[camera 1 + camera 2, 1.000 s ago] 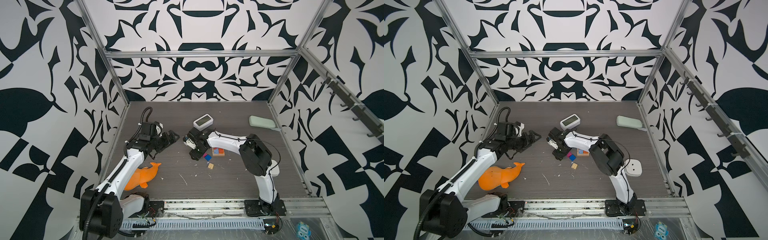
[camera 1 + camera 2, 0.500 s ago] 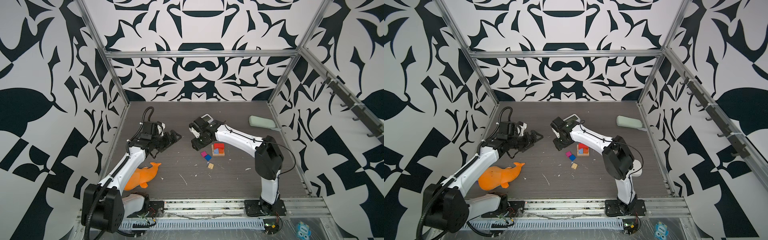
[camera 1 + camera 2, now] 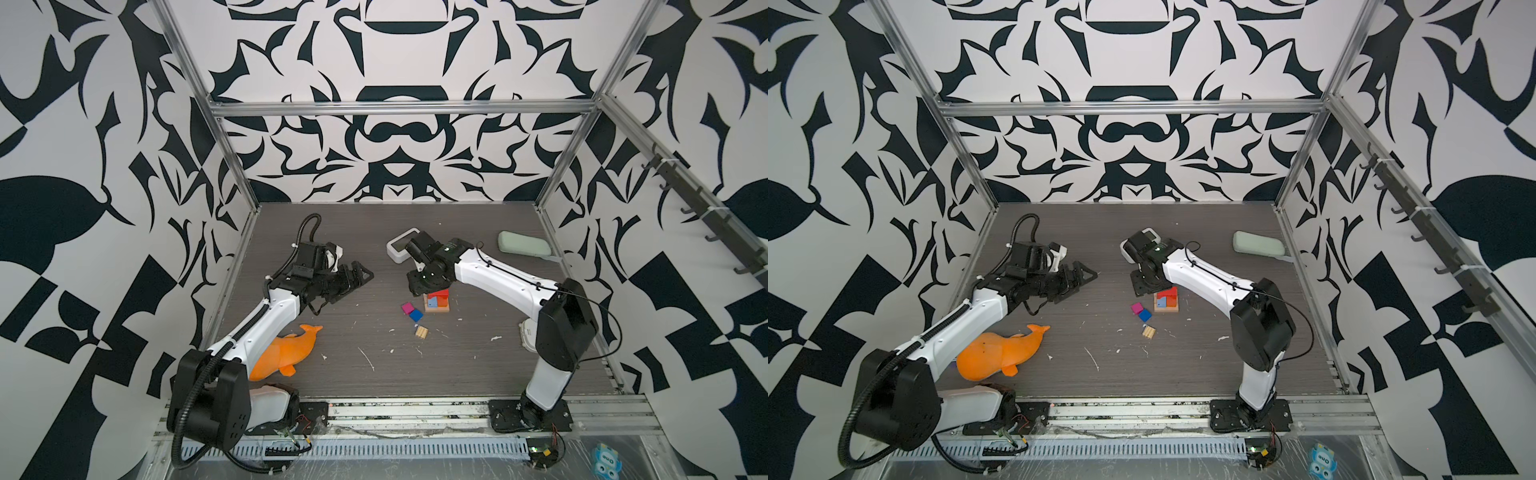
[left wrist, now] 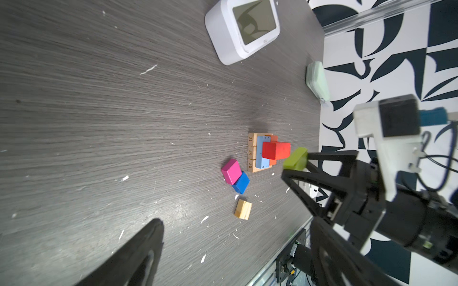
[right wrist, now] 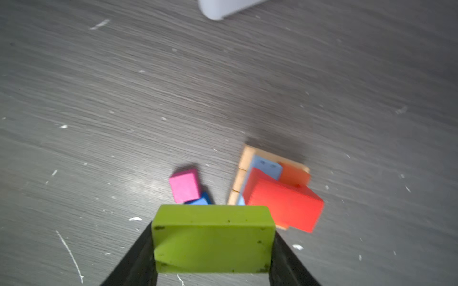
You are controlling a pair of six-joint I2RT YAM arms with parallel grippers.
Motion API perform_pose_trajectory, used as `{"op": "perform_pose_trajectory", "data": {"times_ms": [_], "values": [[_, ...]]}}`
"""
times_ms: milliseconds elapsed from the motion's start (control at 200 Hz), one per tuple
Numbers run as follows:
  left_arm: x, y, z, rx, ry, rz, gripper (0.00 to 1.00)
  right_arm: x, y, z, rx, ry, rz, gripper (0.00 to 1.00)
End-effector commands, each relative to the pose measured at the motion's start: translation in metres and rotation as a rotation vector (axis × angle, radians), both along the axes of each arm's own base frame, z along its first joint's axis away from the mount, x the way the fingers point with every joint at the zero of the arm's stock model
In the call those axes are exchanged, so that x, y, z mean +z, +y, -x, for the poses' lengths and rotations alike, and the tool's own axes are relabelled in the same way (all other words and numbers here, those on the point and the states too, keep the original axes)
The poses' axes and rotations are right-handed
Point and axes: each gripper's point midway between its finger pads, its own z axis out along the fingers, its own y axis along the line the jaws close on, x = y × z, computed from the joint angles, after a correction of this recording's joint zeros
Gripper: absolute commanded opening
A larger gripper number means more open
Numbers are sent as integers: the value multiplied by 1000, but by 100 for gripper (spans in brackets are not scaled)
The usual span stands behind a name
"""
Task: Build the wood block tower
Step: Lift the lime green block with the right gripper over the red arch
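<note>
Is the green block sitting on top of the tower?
No, the green block is pinched in the air between the right fingers, next to the tower and not resting on it.

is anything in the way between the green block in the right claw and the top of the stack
Nothing visible does. The lime green wooden block in the right claw hangs near the red wooden block topping the tower, only air between. The magenta wooden cube and dark blue wooden cube lie off to one side.
</note>
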Motion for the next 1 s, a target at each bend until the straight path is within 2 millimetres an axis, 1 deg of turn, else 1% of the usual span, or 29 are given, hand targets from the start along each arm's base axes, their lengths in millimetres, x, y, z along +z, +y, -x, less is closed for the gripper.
{"op": "perform_pose_trajectory", "data": {"times_ms": [0, 185, 370, 520, 740, 995], "values": [[5, -8, -4, -22, -20, 20, 94, 13, -16, 2, -84, -32, 0, 56], [3, -14, -4, -40, -18, 20, 94, 7, -32, 3, -156, -18, 11, 54], [5, -15, -4, -39, -26, 26, 94, 0, -41, 5, -210, -7, 22, 54], [5, -17, -5, -43, -24, 32, 94, -8, -45, 5, -234, -5, 25, 54], [5, -18, -6, -44, -23, 32, 94, -12, -52, -1, -261, -8, 22, 54], [3, -19, -5, -43, -18, 33, 94, -17, -51, -7, -271, -4, 10, 54]]}}
